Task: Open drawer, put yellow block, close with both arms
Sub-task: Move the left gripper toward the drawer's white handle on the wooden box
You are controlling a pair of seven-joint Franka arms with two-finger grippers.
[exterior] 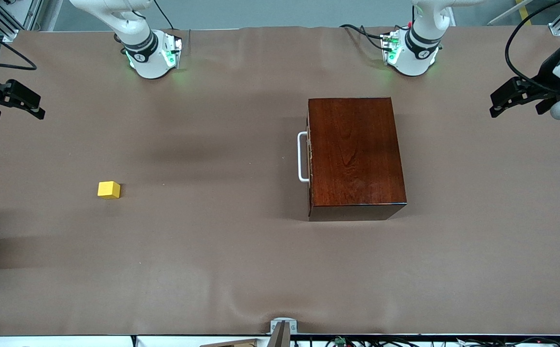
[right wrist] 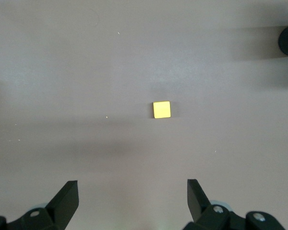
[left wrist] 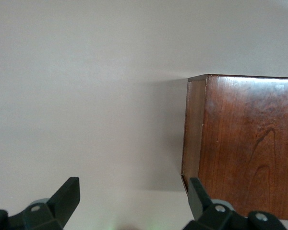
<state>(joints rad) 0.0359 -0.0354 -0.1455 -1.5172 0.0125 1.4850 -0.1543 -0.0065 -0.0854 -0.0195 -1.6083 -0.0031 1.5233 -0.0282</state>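
Front view: big brown table [exterior: 241,270]. Shiny dark wood box [exterior: 354,154] toward left arm's end, drawer [exterior: 309,159] pushed all the way in, white handle [exterior: 302,156] at box's 9 o'clock. Left gripper [exterior: 501,103] up at 3 o'clock edge of table, fingers [left wrist: 67,196] spread wide, holding nothing. Right gripper [exterior: 17,103] up at 9 o'clock edge, fingers [right wrist: 67,199] spread wide, holding nothing. Yellow block [exterior: 109,190] alone on table toward right arm's end, well apart from box, at box's 9 o'clock.

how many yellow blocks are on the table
1. The yellow block lies alone on the table toward the right arm's end, apart from the wooden box. Any inside the shut box would be hidden.
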